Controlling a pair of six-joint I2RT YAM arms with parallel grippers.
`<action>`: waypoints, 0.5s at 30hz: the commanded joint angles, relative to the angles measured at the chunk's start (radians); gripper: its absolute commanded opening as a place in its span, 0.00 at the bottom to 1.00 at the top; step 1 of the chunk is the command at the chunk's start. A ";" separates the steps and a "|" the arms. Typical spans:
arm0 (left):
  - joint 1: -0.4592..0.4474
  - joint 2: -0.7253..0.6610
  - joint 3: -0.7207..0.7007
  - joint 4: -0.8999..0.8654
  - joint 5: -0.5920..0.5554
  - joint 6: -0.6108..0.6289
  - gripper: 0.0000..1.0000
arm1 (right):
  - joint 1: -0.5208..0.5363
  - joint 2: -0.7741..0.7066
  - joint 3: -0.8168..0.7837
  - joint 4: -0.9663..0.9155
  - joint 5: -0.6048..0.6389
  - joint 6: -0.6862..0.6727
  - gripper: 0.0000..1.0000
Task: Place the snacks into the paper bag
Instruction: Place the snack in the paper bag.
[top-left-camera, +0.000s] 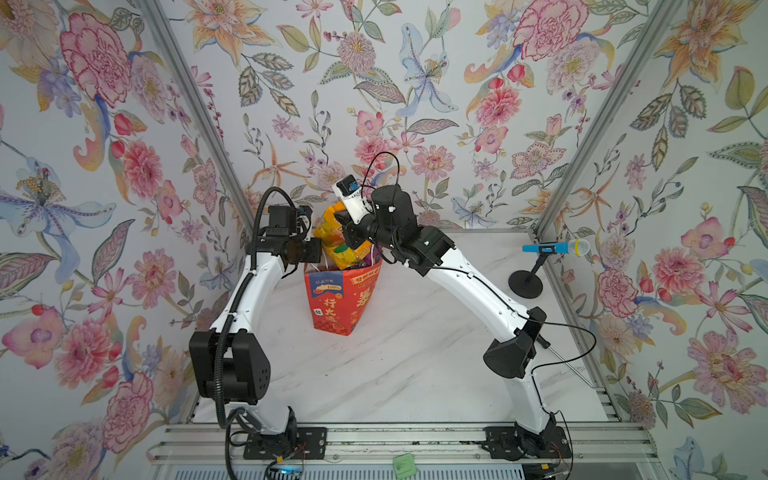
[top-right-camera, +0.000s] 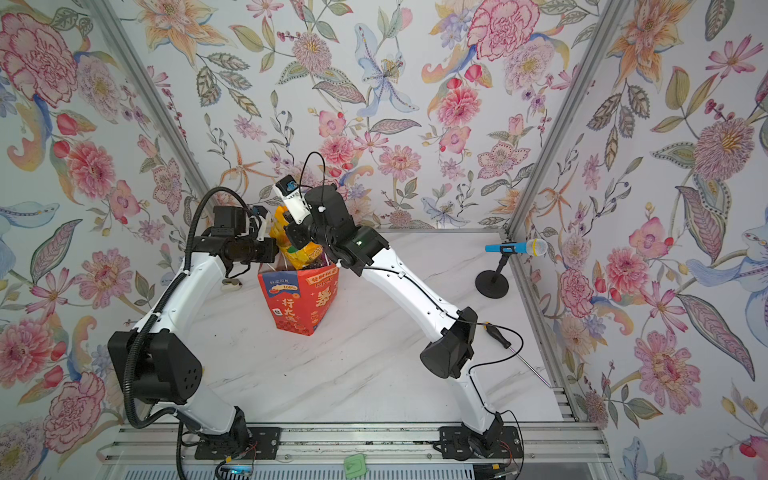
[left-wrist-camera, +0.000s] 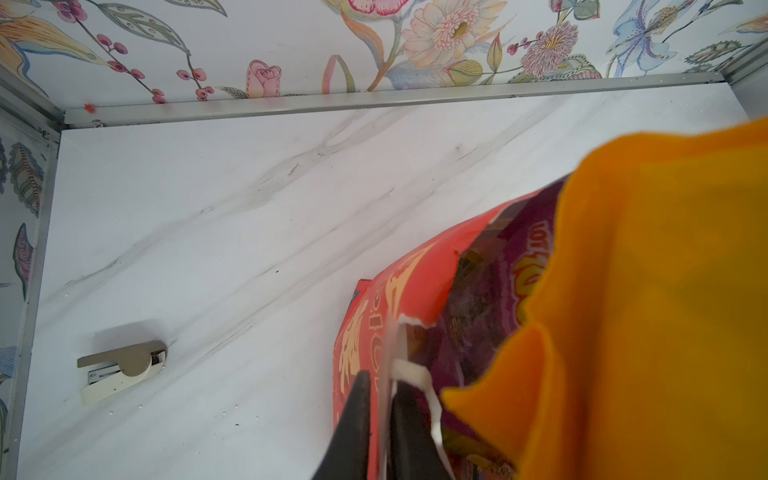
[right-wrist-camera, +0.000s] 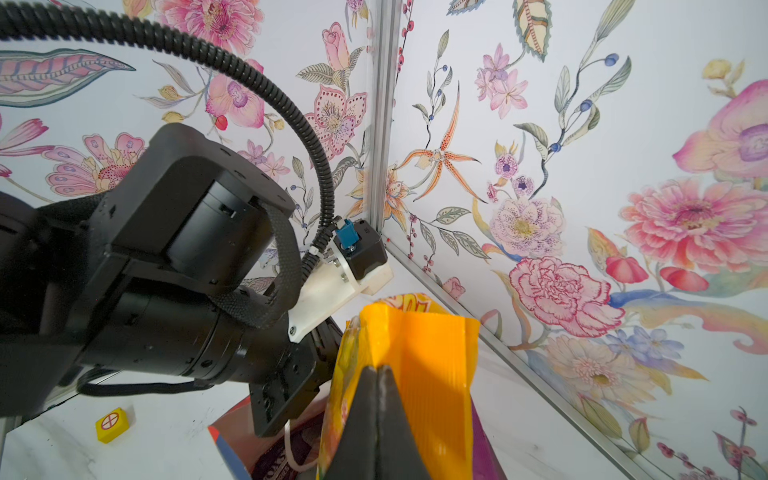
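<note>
1. Both top views look down from high above the front edge of the table (top-left-camera: 395, 374) and face the back wall (top-left-camera: 374, 83). They are far away and show almost the same whole scene.
2. The left wrist view looks along the left gripper (left-wrist-camera: 382, 380), very near the paper bag (left-wrist-camera: 415, 270), toward the back wall.
3. The right wrist view looks along the right gripper (right-wrist-camera: 377, 370), very near the orange packet (right-wrist-camera: 419, 353), toward the left arm (right-wrist-camera: 166, 249).
4. All four views share the bag's mouth.

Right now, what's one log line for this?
left tool: shut on paper bag rim | right tool: shut on orange-topped snack at bag mouth
</note>
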 joint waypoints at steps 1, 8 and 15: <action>0.009 -0.029 -0.006 -0.013 -0.016 0.011 0.13 | -0.002 -0.079 -0.011 0.077 0.000 0.006 0.00; 0.009 -0.028 -0.004 -0.014 -0.015 0.011 0.13 | -0.049 -0.039 -0.039 0.070 -0.058 0.077 0.00; 0.009 -0.034 0.005 -0.009 -0.001 0.006 0.13 | -0.071 0.029 -0.029 0.058 -0.095 0.096 0.00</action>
